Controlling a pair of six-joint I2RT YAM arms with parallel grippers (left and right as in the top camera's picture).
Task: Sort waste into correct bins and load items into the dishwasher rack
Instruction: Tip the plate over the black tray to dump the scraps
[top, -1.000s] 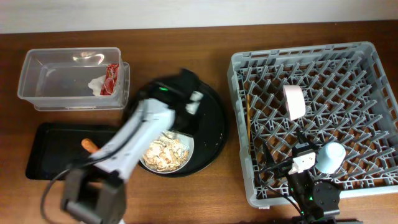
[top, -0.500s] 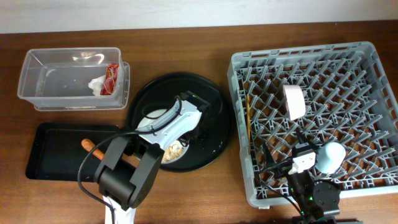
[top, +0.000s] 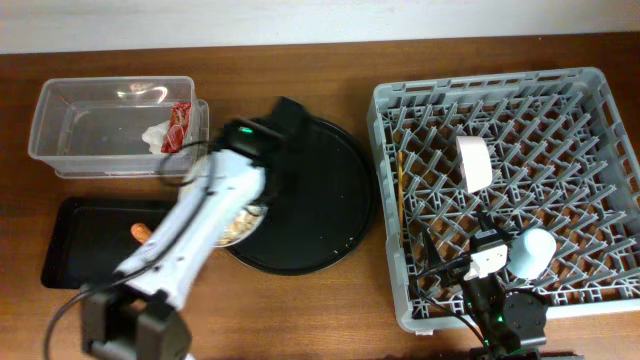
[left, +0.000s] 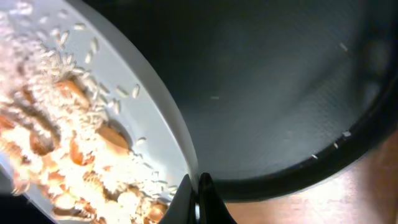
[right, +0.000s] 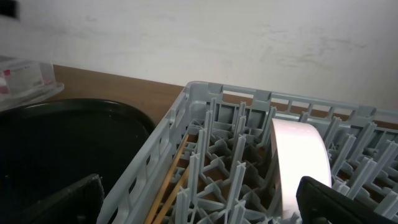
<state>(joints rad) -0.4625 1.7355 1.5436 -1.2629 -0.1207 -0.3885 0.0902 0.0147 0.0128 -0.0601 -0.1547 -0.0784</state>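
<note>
My left gripper (left: 196, 186) is shut on the rim of the round white plate (left: 146, 115), which carries pale rice-like food scraps (left: 62, 143). In the overhead view the plate (top: 252, 222) sits at the left edge of the large round black tray (top: 330, 200), mostly hidden under my left arm. The grey dishwasher rack (top: 590, 120) holds the white bowl (top: 473, 162) on its side, the light-blue cup (top: 530, 252) and the chopsticks (top: 400, 190). My right gripper (right: 199, 205) is open and empty over the rack's front left corner.
The clear box (top: 90, 130) at the back left holds the white tissue (top: 155, 135) and the red wrapper (top: 181, 125). The shallow black tray (top: 85, 245) in front of it holds the carrot piece (top: 140, 232).
My left arm has swung left and carried the plate from the front middle of the round tray to its left edge. The right arm has not moved.
</note>
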